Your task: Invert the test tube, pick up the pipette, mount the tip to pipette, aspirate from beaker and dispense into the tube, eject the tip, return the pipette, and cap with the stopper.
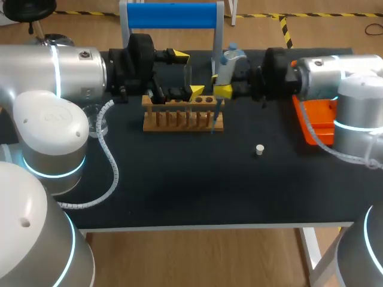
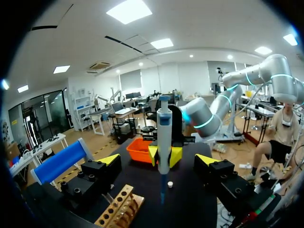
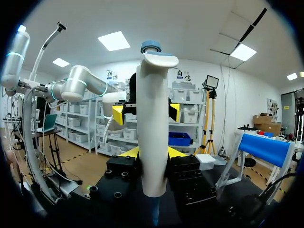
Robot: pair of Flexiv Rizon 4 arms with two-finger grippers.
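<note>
so the pipette is standing upright, long axis straight up and down, plunger end on top and the thin bluish tip pointing at the desk, just off the right end of the wooden rack. It's a white barrel with a blue cap, and the tip looks mounted, though it's too thin for me to say how well it's seated. The right tool is clenched on the barrel from both sides, sitting above the rack's right end. The left tool is above the rack's back edge, fingers spread wide with nothing touching them. From its wrist view the pipette is straight ahead in line with that gap, not inside it. The thing the next move hinges on, imo, is that the beaker is well off to the left of the rack, so if aspirating comes next, the pipette has to cross the whole rack sideways while staying vertical. The left arm is nearer the beaker, but the right one has the pipette. The test tube I honestly can't pick out, maybe a faint clear shape over the rack. The white stopper lies in front and to the right of the rack, well apart, and the orange tray is further right.
</note>
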